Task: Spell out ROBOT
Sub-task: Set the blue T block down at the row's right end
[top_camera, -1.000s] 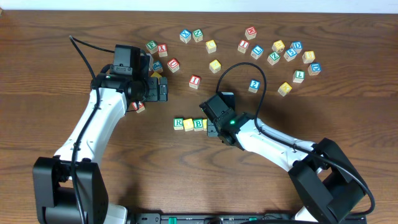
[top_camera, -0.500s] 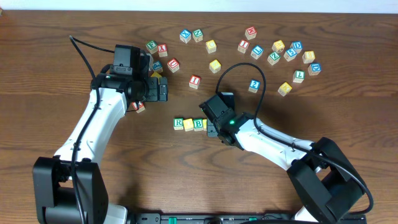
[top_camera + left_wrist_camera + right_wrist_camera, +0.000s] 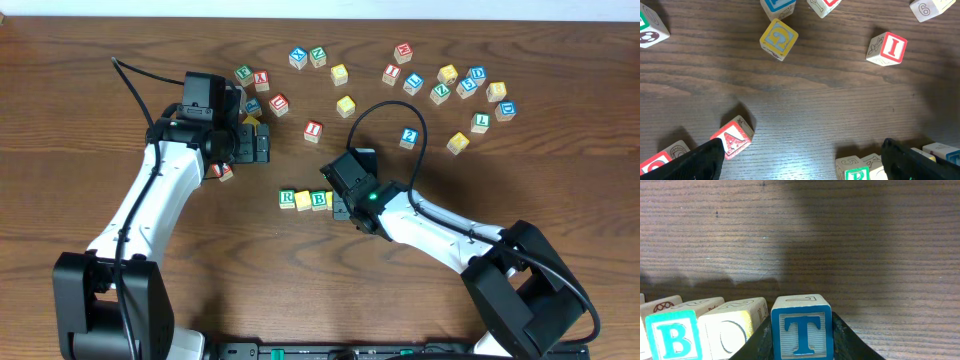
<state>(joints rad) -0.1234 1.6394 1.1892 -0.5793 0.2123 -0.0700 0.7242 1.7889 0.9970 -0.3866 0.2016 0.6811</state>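
Note:
A row of cubes lies mid-table: green R [image 3: 287,199], a yellow-topped cube [image 3: 303,200], then green B [image 3: 319,200]. My right gripper [image 3: 342,207] sits at the row's right end and hides what follows. In the right wrist view the green B [image 3: 672,335], a pale O cube [image 3: 730,327] and the blue T cube [image 3: 801,330] stand side by side. The right gripper [image 3: 801,342] has a finger against each side of the T. My left gripper [image 3: 262,148] hovers open over bare wood [image 3: 802,160], with the R [image 3: 856,172] beside its right finger.
A red A cube [image 3: 732,137] lies by the left gripper's left finger. A red I cube [image 3: 313,129], a blue 2 cube [image 3: 408,138] and a yellow cube [image 3: 346,105] lie behind the row. Several more cubes [image 3: 470,85] are scattered along the back.

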